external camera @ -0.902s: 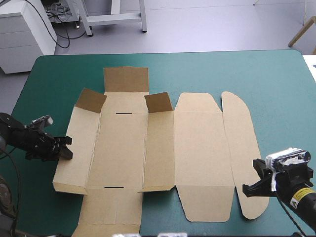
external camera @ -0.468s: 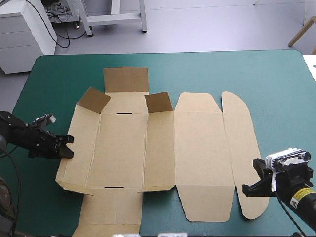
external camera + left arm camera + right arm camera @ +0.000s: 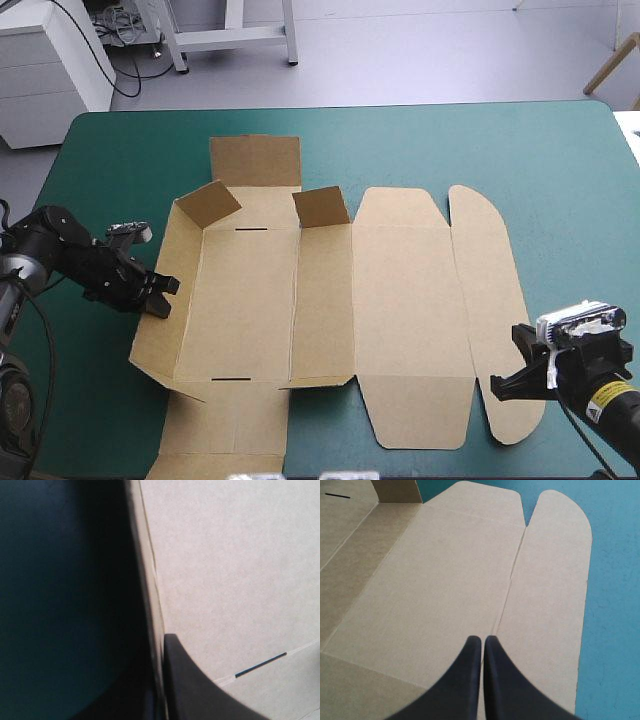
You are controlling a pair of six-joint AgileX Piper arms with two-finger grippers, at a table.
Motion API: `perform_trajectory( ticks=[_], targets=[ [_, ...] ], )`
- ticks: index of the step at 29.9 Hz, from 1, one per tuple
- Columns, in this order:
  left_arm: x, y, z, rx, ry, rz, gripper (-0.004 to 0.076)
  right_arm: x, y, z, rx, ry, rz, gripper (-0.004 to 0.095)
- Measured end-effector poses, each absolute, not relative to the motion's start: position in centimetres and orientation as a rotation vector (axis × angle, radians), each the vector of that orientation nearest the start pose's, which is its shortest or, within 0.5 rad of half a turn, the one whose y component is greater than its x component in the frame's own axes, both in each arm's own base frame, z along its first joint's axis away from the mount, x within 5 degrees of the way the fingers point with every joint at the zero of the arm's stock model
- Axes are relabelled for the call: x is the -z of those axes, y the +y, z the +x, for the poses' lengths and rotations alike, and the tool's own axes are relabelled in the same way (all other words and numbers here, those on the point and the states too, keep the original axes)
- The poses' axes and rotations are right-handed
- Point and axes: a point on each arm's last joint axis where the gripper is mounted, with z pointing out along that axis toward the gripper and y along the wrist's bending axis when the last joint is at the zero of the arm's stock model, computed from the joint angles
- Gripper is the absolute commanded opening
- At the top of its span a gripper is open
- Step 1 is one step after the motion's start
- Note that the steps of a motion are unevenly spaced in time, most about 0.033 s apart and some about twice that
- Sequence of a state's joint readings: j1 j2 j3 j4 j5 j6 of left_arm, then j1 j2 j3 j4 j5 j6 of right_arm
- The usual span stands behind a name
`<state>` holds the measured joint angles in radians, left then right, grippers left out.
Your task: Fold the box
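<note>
box fold barely begun, one wall half up
the box (image 3: 400, 300) lies mostly flat mid table (image 3: 560, 170). left gripper (image 3: 162, 297) pinches its left wall panel, which is tilted partway up; two small far flaps stand too. right gripper (image 3: 505, 385) has its fingers pressed together well above the rounded flap. the other walls and the tucking look not yet done, i'd say.
</note>
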<state>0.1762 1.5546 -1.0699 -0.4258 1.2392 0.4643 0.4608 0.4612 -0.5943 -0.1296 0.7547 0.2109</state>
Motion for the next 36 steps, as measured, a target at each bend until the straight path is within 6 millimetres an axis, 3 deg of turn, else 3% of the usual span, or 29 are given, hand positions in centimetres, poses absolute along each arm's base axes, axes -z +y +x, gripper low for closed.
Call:
perform_trajectory(
  ticks=[3, 6, 9, 14, 16, 19, 24, 30, 36],
  targets=[
    [-24.7, 0.6, 27.8, 0.609, 2.991, 0.228, -0.0001, -30.6, 3.0, 7.8, -0.247, 2.11, -0.313, 0.0],
    [-25.2, 0.4, 28.2, 0.606, 2.97, 0.231, 0.0075, -30.4, 3.0, 7.8, -0.25, 2.117, -0.313, 0.0],
    [-25.7, 0.4, 28.5, 0.601, 2.949, 0.23, 0.0231, -30.4, 3.0, 7.8, -0.254, 2.117, -0.312, 0.0],
    [-25.9, 0.3, 28.6, 0.611, 2.937, 0.224, 0.061, -30.4, 3.0, 7.8, -0.258, 2.11, -0.312, 0.0],
    [-25.9, 0.3, 28.7, 0.617, 2.938, 0.203, 0.0676, -30.4, 3.1, 7.8, -0.259, 2.108, -0.311, 0.0],
    [-26.3, 0.3, 28.9, 0.612, 2.929, 0.171, 0.0673, -30.4, 3.1, 7.8, -0.26, 2.108, -0.311, 0.0],
    [-28.8, 0.5, 30.2, 0.573, 2.848, 0.165, 0.0668, -30.4, 3.1, 7.8, -0.259, 2.108, -0.312, 0.0],
    [-34.1, 0.6, 31.3, 0.505, 2.684, 0.16, 0.0668, -30.4, 3.1, 7.8, -0.255, 2.106, -0.319, 0.0],
    [-39.2, 0.4, 29.3, 0.436, 2.538, 0.192, 0.0668, -30.4, 3.1, 7.8, -0.255, 2.106, -0.319, 0.0]
  ],
)
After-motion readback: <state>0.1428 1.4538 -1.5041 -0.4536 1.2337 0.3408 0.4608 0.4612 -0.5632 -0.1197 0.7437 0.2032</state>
